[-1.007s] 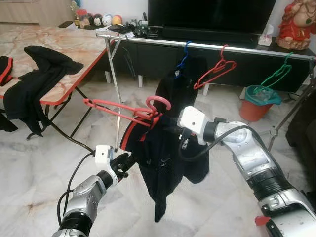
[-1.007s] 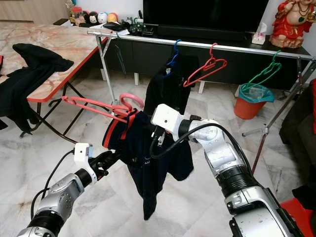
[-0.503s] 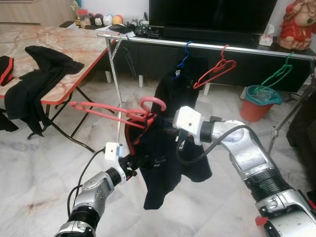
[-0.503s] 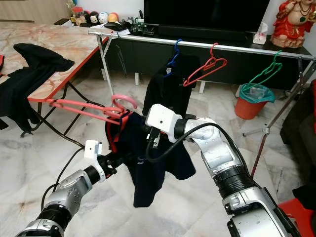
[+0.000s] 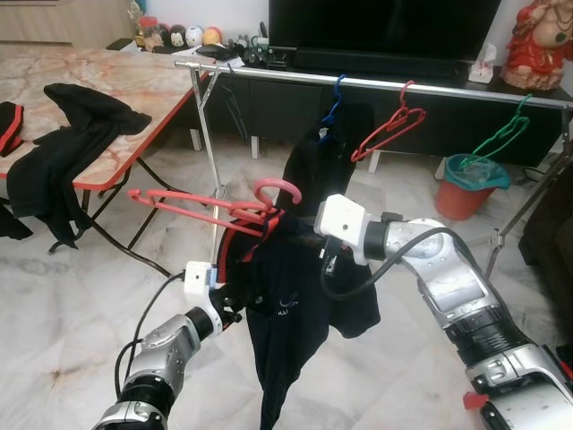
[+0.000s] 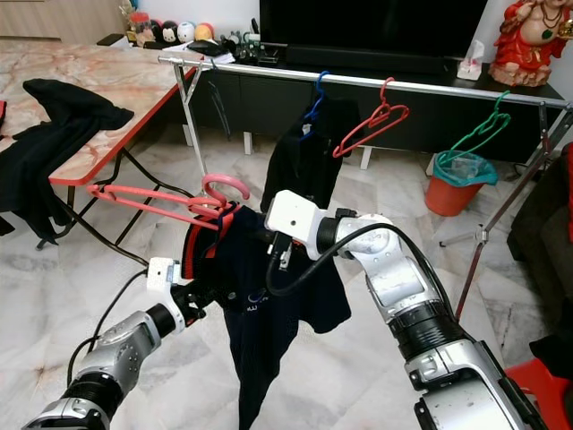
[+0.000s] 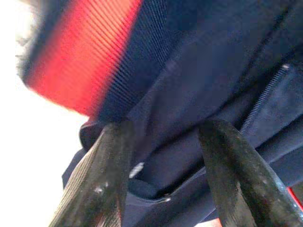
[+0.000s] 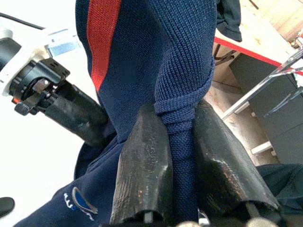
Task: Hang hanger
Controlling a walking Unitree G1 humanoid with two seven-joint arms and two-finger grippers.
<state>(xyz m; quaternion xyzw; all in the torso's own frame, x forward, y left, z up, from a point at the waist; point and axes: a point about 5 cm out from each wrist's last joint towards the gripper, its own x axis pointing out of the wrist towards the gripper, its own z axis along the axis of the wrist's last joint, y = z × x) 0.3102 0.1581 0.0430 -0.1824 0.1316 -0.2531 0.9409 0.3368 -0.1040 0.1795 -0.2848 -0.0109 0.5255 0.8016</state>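
Bright even daylight, head views sharp, left wrist view blurred, overexposed

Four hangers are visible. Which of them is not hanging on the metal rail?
The pink-red hanger carrying the navy garment, held between the grippers in front of the rail. The blue hanger, red hanger and green hanger all hook over the rail.

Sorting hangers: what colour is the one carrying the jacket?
Pink-red hanger; clearest in the left eye view.

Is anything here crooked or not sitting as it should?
Yes. The pink hanger lies nearly flat, one arm sticking out bare, and the navy jacket hangs bunched off its other end. The right tool pinches a fold of the fabric; the left tool is at its red-trimmed edge.
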